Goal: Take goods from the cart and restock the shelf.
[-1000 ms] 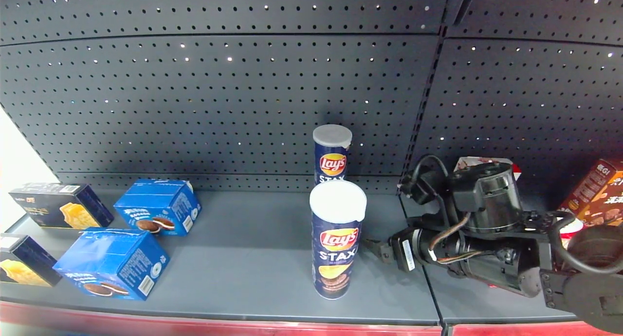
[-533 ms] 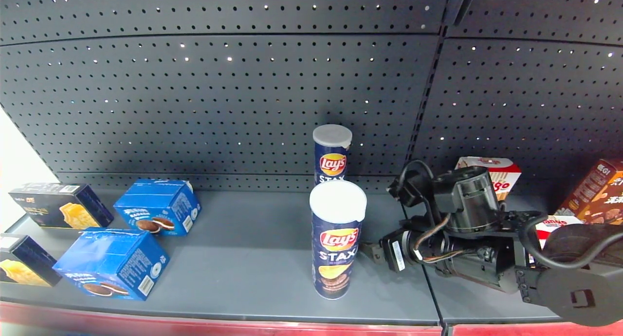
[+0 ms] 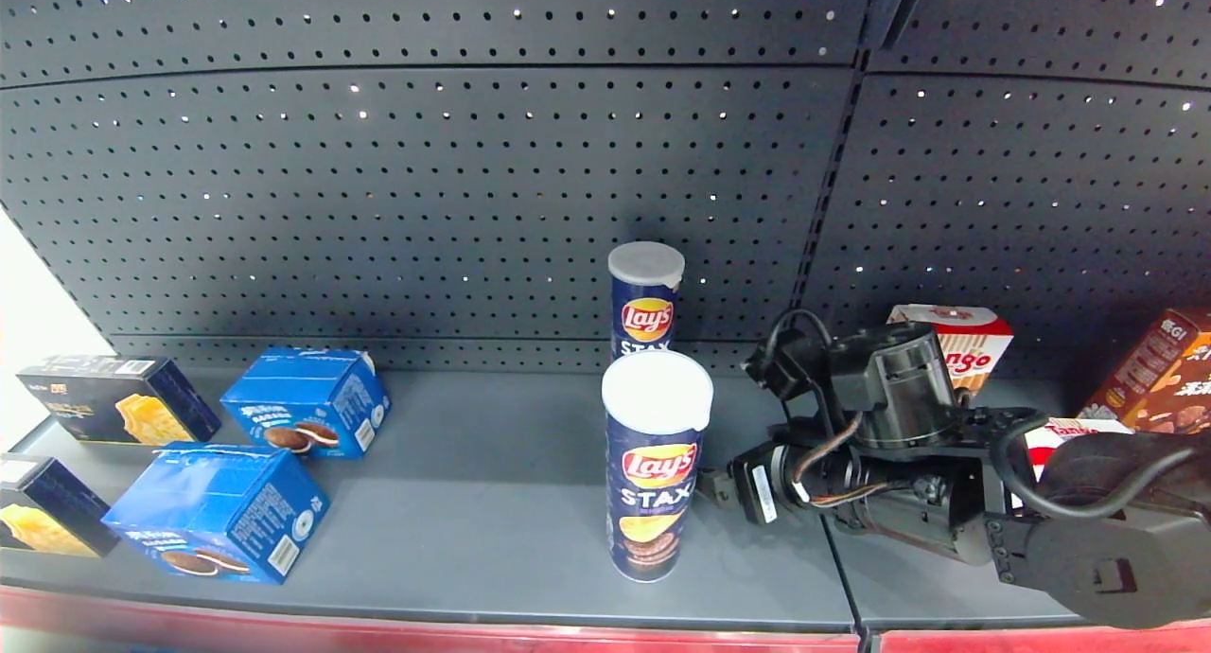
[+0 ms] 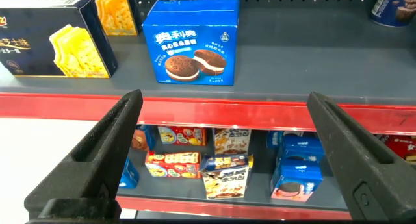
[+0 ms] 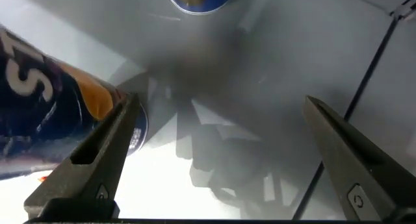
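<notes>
Black and low over the grey metal shelf (image 3: 473, 502), the right claw (image 3: 710, 487) pointed toward the robot's left, its fingers (image 5: 97, 165) spread wide apart and gripping nothing. Its tip sat just beside the lower half of the front can (image 3: 656, 464). We could not tell whether they touched. In the right wrist view the can's side lay outside one finger, not between the two.

That front can stood upright near the shelf's front edge, long axis vertical, white lid up and label facing the robot. The rear can (image 3: 645, 298) stood upright directly behind it, near the pegboard wall (image 3: 426, 180), grey lid up.

The left claw (image 4: 224, 97) hung in front of the shelf's red edge (image 4: 208, 110), fingers wide apart and bare.

Farther to the robot's left we saw two blue biscuit boxes (image 3: 307, 402), one behind the other, and beyond them two dark boxes (image 3: 118, 399) with yellow crackers pictured. To the right, behind the arm, a red-and-white box (image 3: 951, 341) stood near the wall, and a brown box (image 3: 1159, 369) leaned at the far edge. Below the red edge, a lower shelf (image 4: 221, 165) held mixed packets.
</notes>
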Robot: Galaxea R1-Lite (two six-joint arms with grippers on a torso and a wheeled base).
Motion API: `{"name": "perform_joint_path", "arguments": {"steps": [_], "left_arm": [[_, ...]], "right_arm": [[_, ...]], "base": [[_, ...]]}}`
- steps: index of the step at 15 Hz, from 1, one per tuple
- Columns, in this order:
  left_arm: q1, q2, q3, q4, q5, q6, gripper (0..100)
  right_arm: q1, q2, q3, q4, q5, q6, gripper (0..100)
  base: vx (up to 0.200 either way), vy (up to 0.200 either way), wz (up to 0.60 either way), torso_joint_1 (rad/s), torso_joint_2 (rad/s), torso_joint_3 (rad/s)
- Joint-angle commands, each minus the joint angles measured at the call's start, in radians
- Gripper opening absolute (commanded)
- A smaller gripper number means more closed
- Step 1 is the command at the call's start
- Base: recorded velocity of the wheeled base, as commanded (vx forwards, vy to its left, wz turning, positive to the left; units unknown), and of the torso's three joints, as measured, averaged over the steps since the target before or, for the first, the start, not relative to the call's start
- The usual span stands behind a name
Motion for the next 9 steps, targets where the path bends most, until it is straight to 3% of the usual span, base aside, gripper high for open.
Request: {"name": "perform_joint_path", "arguments": {"steps": [1,9], "left_arm": [[0.0,0.0,0.0,0.0,0.002,0.0,100],[0.0,0.0,0.0,0.0,0.0,0.0,100]], "right_arm": [[0.0,0.004,-0.006,-0.001,0.0,0.001,100],[0.017,-0.005,0.013,-0.002,0.0,0.001,100]], "base": [[0.0,0.0,0.0,0.0,0.0,0.0],[0.0,0.0,0.0,0.0,0.0,0.0]]}}
